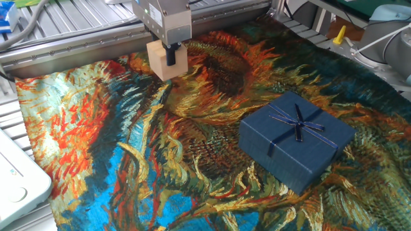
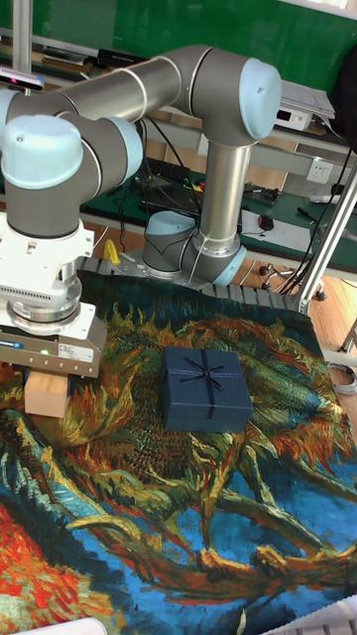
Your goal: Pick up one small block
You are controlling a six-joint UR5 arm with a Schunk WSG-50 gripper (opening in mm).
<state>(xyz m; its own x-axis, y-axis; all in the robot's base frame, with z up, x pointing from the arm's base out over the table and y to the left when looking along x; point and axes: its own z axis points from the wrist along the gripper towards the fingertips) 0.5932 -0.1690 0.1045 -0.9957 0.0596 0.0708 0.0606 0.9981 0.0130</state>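
The small block (image 1: 164, 62) is a plain pale tan wooden cube, held above the painted cloth near its far left edge. My gripper (image 1: 171, 56) is shut on it, one dark finger (image 1: 171, 56) showing down its front face. In the tall fixed view the same block (image 2: 43, 393) hangs under the gripper body, clear of the cloth, at the left side of the table; the fingers are hidden behind the block there.
A navy gift box (image 1: 296, 140) with a ribbon bow lies on the sunflower cloth (image 1: 128, 167) to the right, also seen as the navy gift box (image 2: 206, 389). Metal rails (image 1: 70, 35) run along the far edge. A white device (image 1: 16, 179) sits at the near left.
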